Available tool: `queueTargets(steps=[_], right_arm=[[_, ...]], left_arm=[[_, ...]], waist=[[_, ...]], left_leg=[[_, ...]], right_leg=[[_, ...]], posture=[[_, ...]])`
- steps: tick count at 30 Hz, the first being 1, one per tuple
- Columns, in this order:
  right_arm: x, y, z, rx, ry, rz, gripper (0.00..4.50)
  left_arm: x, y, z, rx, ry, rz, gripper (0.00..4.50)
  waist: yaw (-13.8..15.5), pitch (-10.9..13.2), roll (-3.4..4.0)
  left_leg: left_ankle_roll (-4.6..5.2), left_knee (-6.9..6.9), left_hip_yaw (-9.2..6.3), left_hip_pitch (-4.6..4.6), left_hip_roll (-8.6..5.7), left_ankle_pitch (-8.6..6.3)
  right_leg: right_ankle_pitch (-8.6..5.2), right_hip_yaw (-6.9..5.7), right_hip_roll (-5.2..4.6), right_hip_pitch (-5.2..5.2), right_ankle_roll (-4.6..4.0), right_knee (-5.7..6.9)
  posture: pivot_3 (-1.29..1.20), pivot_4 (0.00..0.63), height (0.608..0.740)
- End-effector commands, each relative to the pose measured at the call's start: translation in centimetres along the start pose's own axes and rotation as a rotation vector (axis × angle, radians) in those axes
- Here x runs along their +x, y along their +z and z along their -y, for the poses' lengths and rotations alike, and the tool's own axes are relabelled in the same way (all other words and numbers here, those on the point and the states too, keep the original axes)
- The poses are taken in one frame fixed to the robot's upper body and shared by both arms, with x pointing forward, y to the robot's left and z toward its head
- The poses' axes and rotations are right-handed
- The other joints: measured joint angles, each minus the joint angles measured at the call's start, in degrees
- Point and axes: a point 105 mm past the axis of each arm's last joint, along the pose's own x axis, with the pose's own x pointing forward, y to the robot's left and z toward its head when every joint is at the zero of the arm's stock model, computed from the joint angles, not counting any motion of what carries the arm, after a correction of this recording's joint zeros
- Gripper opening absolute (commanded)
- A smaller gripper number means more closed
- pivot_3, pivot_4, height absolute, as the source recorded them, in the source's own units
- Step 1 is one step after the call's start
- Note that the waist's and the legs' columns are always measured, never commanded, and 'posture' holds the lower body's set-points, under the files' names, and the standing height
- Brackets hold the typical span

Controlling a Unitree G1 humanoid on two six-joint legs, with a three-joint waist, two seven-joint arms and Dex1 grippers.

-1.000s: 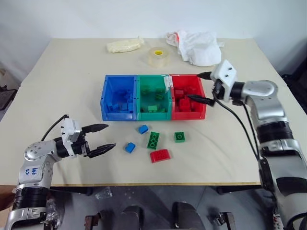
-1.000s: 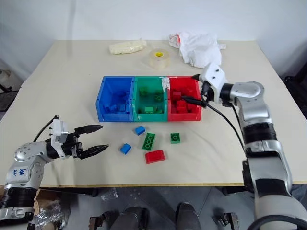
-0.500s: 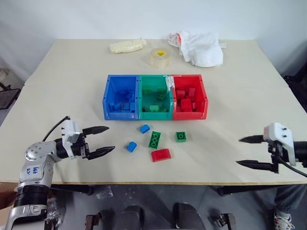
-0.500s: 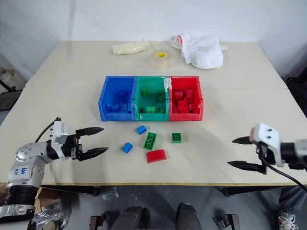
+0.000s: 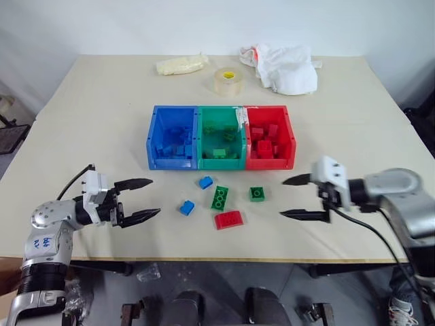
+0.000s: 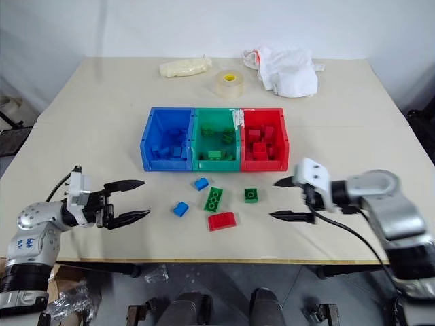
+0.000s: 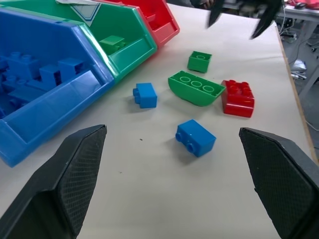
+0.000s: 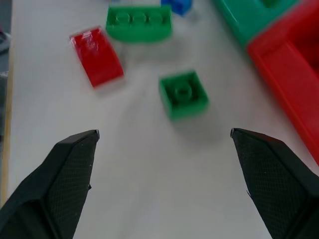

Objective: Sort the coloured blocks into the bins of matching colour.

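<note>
A: Left to right? Left gripper point(image 5: 143, 198) spread, empty.
B: Loose on table point(image 5: 81, 122): two blue bricks point(image 5: 185, 207), point(image 5: 205, 182), two green point(image 5: 219, 197), point(image 5: 256, 193), one red point(image 5: 228, 220). Behind them three bins point(image 5: 221, 137), holding bricks. Right gripper point(image 5: 299, 197) spread, empty, beside the square green.

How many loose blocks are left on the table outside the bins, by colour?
Blue blocks: 2
Green blocks: 2
Red blocks: 1
Total: 5
</note>
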Motion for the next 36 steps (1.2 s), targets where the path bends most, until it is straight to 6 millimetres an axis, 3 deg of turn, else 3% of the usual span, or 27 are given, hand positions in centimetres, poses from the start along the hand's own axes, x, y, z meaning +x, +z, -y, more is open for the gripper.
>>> queueTargets(steps=[1, 8, 17, 20, 25, 27, 32, 36], right_arm=[[1.9, 0.2, 1.0, -0.036, 0.014, 0.001, 4.43], [5.0, -0.5, 1.9, -0.065, 0.054, -0.015, 4.43], [4.6, 0.6, 2.3, -0.096, 0.024, 0.043, 1.46], [3.9, 2.5, 2.7, -0.125, -0.008, 0.104, 1.49], [3.1, 9.0, 5.1, -0.185, -0.105, 0.270, 1.49], [3.7, 11.4, 6.7, -0.222, -0.145, 0.303, 1.49], [6.3, 12.8, 9.7, -0.249, -0.230, 0.266, 1.49], [8.1, 13.3, 11.1, -0.220, -0.287, 0.270, 2.86]], left_arm=[[-1.0, 1.0, 0.6, 0.065, -0.006, 0.059, 4.50], [-1.6, 0.5, 1.6, 0.079, 0.012, 0.041, 4.50], [-1.7, 0.4, 2.1, 0.075, 0.034, 0.039, 4.50], [-1.5, 0.4, 1.9, 0.076, 0.033, 0.045, 4.50], [-1.0, 0.5, 1.6, 0.080, 0.018, 0.051, 4.50], [-0.6, 0.6, 1.3, 0.086, 0.009, 0.058, 4.50], [0.2, 0.6, 1.2, 0.093, -0.011, 0.067, 4.50], [0.9, 0.7, 1.2, 0.104, -0.026, 0.078, 4.50]], waist=[[-0.01, 0.00, 0.00], [-0.09, 0.00, 0.00], [-0.26, 0.00, 0.00], [-0.25, 0.00, 0.00], [-0.60, 0.00, 0.01], [-1.23, 0.00, 0.01], [-2.03, 0.00, 0.01], [-2.57, 0.00, 0.01]], left_leg=[[0.00, -0.01, -0.07, 0.00, -0.01, 0.00], [0.00, -0.02, -0.16, -0.02, -0.06, 0.00], [0.00, -0.02, -0.15, -0.01, -0.04, 0.00], [0.00, -0.02, -0.15, -0.01, -0.04, 0.00], [-0.02, -0.01, -0.13, -0.01, -0.01, 0.01], [-0.06, -0.03, -0.15, 0.00, 0.03, 0.00], [-0.07, -0.11, -0.19, 0.02, 0.02, -0.01], [-0.07, -0.15, -0.27, 0.01, -0.01, -0.01]], right_leg=[[0.00, -0.03, 0.00, 0.00, 0.00, 0.01], [0.00, -0.07, 0.00, 0.01, 0.00, 0.03], [0.00, -0.08, 0.02, 0.01, 0.00, 0.03], [0.00, -0.08, 0.02, 0.01, 0.00, 0.03], [0.00, -0.07, 0.03, -0.01, 0.00, 0.03], [0.00, -0.08, 0.08, -0.01, 0.00, 0.04], [0.01, -0.16, 0.09, -0.05, -0.02, 0.13], [0.02, -0.25, 0.07, -0.05, -0.03, 0.14]], posture=[[0.00, 0.150, 0.740], [0.00, 0.150, 0.740], [0.00, 0.150, 0.740], [0.00, 0.150, 0.740], [0.00, 0.150, 0.740], [0.00, 0.150, 0.740], [0.00, 0.150, 0.740], [0.00, 0.150, 0.740]])
